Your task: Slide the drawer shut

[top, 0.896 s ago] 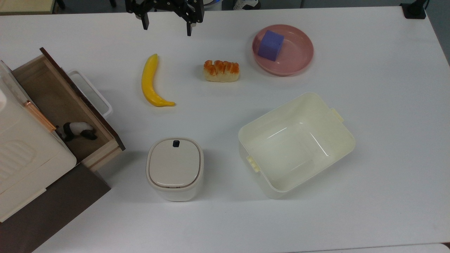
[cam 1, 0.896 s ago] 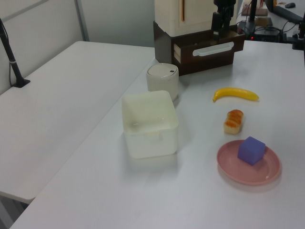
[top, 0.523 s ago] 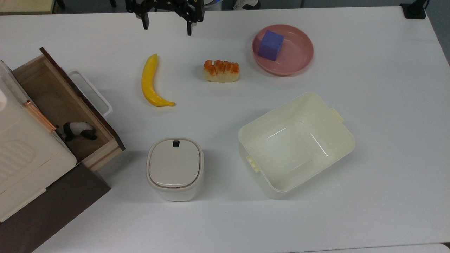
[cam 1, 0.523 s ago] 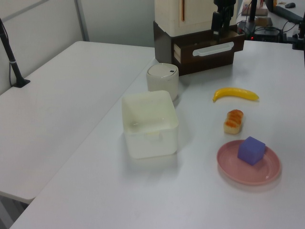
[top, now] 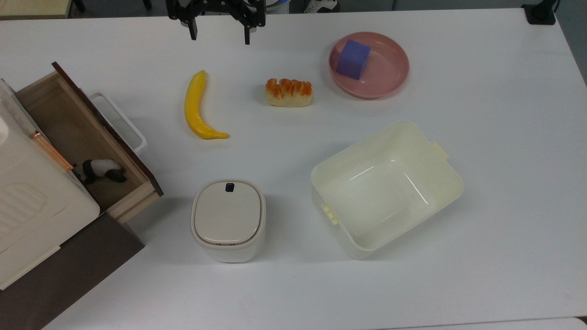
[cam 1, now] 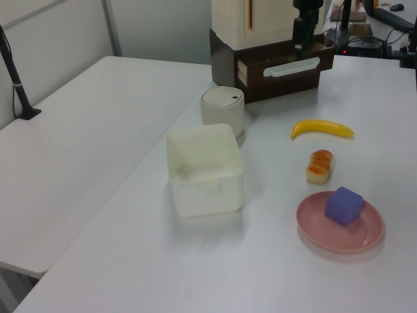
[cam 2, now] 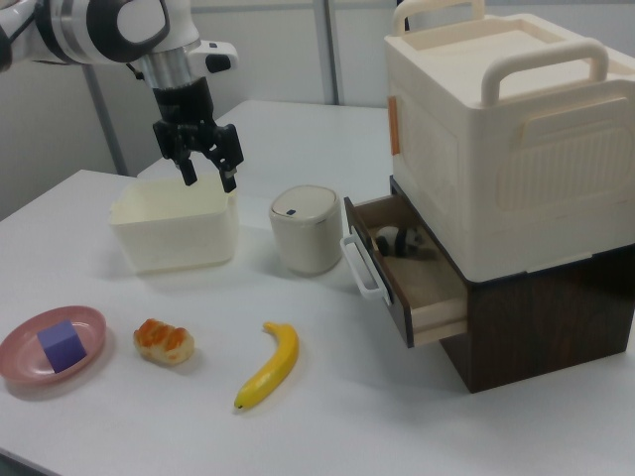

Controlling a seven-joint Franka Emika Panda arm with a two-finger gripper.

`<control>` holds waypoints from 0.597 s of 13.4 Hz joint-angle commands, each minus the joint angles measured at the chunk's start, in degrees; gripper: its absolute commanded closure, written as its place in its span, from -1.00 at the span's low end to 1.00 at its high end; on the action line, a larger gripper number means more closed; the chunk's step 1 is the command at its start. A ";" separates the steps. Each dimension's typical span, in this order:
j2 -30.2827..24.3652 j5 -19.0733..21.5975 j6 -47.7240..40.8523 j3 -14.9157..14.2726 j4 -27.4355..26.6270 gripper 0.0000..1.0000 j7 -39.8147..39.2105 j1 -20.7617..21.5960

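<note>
Gripper (top: 221,39) has crept slightly toward the top view's upper edge since the earlier frames, and the gap between its fingers looks a bit narrower; nothing else has shifted. Fingers are spread, holding nothing, hanging above the white table (top: 481,183) well apart from the drawer (top: 82,137). In the right view the gripper (cam 2: 205,174) hangs over the cream plastic bin (cam 2: 177,230).

Drawer sits pulled out at the top view's left, dark brown front panel with white loop handle (top: 120,120) facing the banana (top: 196,107). Small panda figure (top: 102,169) lies inside on the drawer floor. Cream storage box (cam 2: 506,139) sits on top of the dark cabinet (cam 2: 556,317).

Banana lies between drawer and bread piece (top: 289,92). Pink plate (top: 387,80) holds purple cube (top: 352,59). Small white lidded container (top: 228,220) stands near the drawer's open corner, with the bin (top: 386,187) to the top view's right of it.
</note>
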 commanded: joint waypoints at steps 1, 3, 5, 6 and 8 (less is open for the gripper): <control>-1.07 1.72 -2.31 -0.38 -0.61 0.70 -2.76 0.46; -1.07 3.04 -3.02 -0.47 -0.43 0.99 -2.85 0.29; -1.07 3.31 -3.02 -0.47 -0.43 1.00 -2.85 0.29; -0.98 3.31 -3.02 -0.47 -0.43 1.00 -2.85 0.29; -0.81 3.31 -2.84 -0.55 -0.43 1.00 -2.85 0.11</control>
